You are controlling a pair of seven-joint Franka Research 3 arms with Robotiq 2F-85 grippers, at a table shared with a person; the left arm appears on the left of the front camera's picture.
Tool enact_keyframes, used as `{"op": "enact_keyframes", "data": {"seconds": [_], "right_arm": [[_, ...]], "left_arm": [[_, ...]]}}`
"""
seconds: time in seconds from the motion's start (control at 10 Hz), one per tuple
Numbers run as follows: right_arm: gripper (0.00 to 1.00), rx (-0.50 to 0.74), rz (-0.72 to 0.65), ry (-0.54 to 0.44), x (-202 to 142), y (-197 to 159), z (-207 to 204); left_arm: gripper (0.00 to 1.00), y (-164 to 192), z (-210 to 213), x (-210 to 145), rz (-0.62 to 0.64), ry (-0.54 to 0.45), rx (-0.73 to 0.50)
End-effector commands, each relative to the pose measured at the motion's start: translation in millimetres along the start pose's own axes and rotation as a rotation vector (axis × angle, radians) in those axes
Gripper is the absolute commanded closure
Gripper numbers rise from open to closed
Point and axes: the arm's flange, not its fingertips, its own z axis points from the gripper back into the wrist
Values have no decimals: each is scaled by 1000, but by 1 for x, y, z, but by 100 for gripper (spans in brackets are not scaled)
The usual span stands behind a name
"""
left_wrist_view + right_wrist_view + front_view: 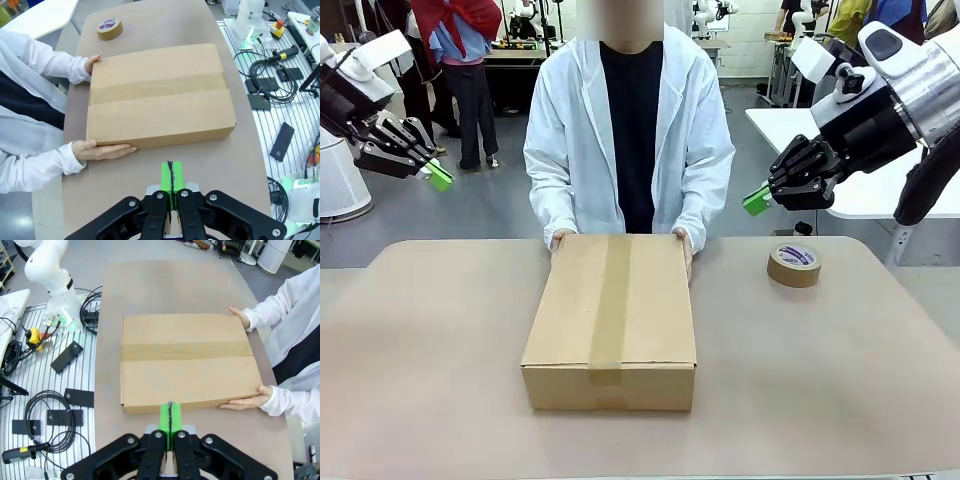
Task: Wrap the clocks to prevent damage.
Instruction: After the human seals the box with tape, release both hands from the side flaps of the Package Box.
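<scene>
Looking at the table (880,330), you can see a brown cardboard box (612,318) lying flat in the middle, with a strip of tape (612,305) running down its top. The flaps look shut and taped. The person stands at the far side with one hand (100,150) and the other hand (92,64) pressed on the box's two sides, near the end closest to them. A tape roll (794,264) lies flat on the table, well apart from the box.

You cannot see the clocks at all. My guess is that they are already wrapped and packed inside the box, but the pictures cannot prove it, since the box is shut. If that is right, the wrapping is done and little or nothing is left for you.

Your left gripper (438,176) hangs in the air above the table's left edge, fingers pressed together, holding nothing. Your right gripper (756,199) hangs up on the right, above the tape roll's side of the table, also pressed together and empty. Neither one touches the box.

Some things are hard to tell. You cannot see what is in the box, and both arms are cut off at the picture edges.
</scene>
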Motion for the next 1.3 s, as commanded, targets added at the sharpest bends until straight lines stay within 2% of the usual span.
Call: {"op": "enact_keyframes", "data": {"seconds": [0.0, 0.2, 0.3, 0.4, 0.5, 0.6, 0.7, 0.8, 0.9, 1.0, 1.2], "right_arm": [[99, -4, -1, 18, 2, -2, -1], [99, 1, 1, 0, 0, 0, 0], [83, -3, -26, -20, -11, 19, 1], [39, -7, -74, -58, -18, 19, 2], [24, -9, -133, -86, -21, 12, 2], [0, 1, -159, -98, -25, 8, 0], [0, 14, -170, -100, -28, 6, -4], [0, 14, -182, -122, -26, 0, -5], [5, 22, -197, -123, -25, -3, -8], [0, 26, -211, -118, -27, -1, -9], [0, 18, -208, -125, -25, -4, -7]], "left_arm": [[100, 1, 0, 0, -5, 5, 2], [100, 0, 0, 0, 0, 0, 0], [90, -9, -4, 4, 16, 5, 61], [40, -11, -12, 2, 35, -12, 70], [30, -5, -13, -1, 52, -23, 62], [0, -9, -15, -2, 59, -16, 74], [0, -16, -16, -4, 69, -13, 87], [0, -9, -13, -4, 65, -14, 79], [8, -8, -14, -4, 63, -14, 76], [0, -14, -20, -4, 70, -19, 80], [0, -7, -17, -5, 70, -21, 71]]}}
